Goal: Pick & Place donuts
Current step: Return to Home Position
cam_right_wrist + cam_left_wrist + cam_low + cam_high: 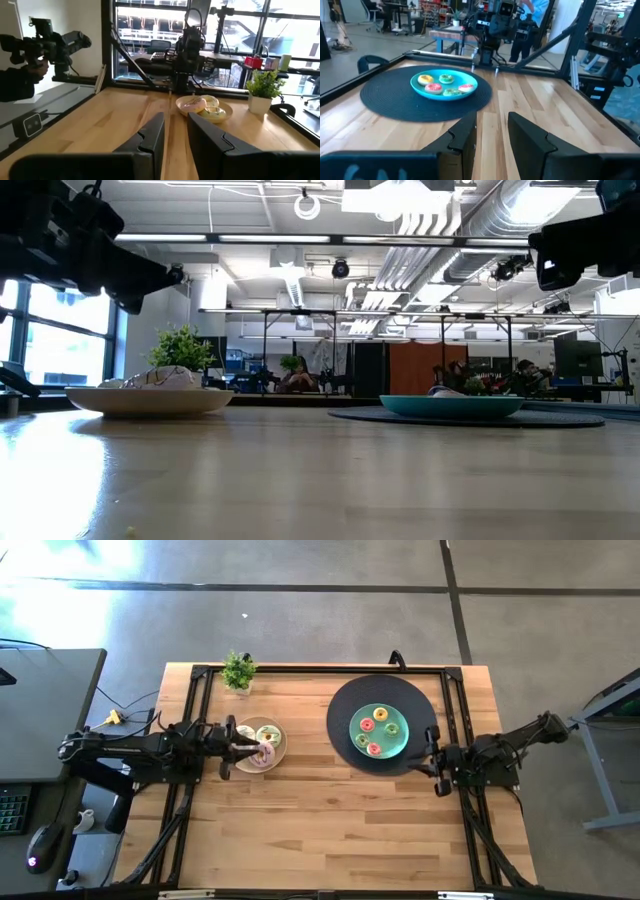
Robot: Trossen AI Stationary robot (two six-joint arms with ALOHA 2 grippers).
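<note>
We see left gripper (238, 747) raised above left edge of beige plate (283, 748), fingers slightly apart, empty. Right gripper (436, 762) raised at right edge of black mat (340, 705), fingers parted, holding nothing. Three big iced donuts (263, 754) lie on beige plate. Five small donuts (381, 715) lie on teal plate (352, 725) on mat, far right of table (300, 830).
</note>
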